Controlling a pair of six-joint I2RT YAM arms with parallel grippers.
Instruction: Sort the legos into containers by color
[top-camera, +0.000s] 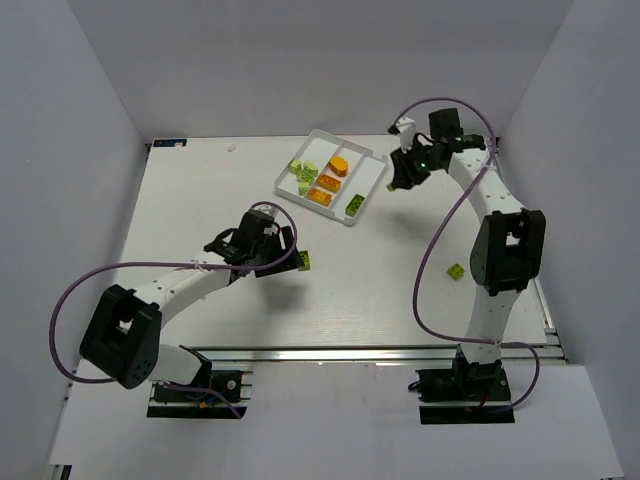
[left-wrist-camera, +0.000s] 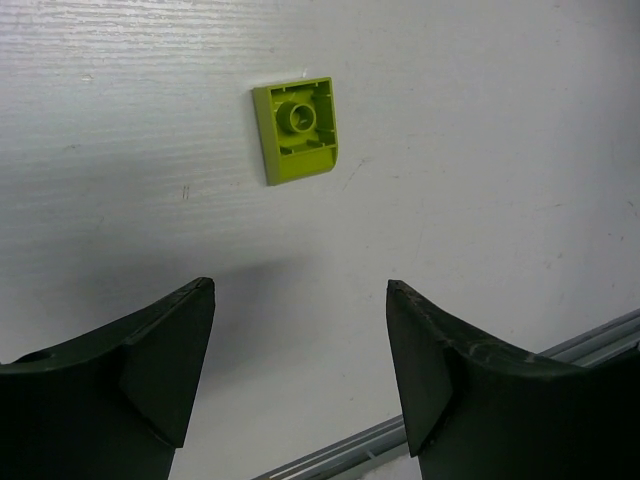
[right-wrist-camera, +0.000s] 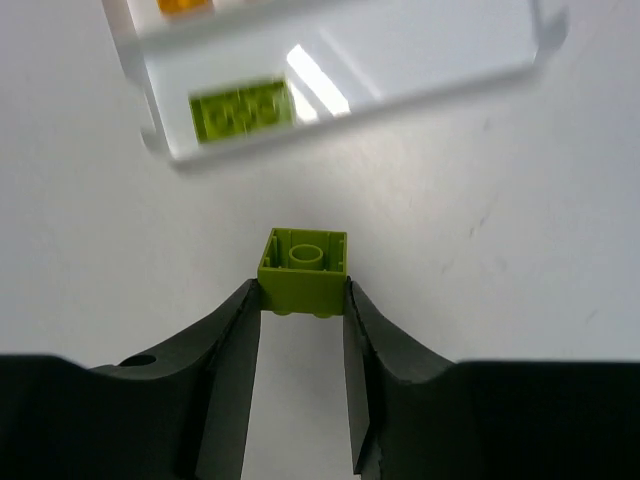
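Observation:
The white tray (top-camera: 346, 142) lies at the table's far middle. Its left compartment holds light yellow-green bricks (top-camera: 303, 172), the middle one orange pieces (top-camera: 331, 181), the right one a green brick (top-camera: 355, 205). My right gripper (right-wrist-camera: 303, 292) is shut on a green brick (right-wrist-camera: 303, 266), held upside down above the table just off the tray's near right corner (right-wrist-camera: 160, 130). My left gripper (left-wrist-camera: 300, 350) is open and empty, with an upside-down green brick (left-wrist-camera: 297, 128) on the table a little ahead of it. That brick also shows in the top view (top-camera: 306, 261).
Another green brick (top-camera: 456, 271) lies on the table beside the right arm's base link. A metal rail (left-wrist-camera: 420, 425) runs along the table's near edge. Grey walls enclose the table on three sides.

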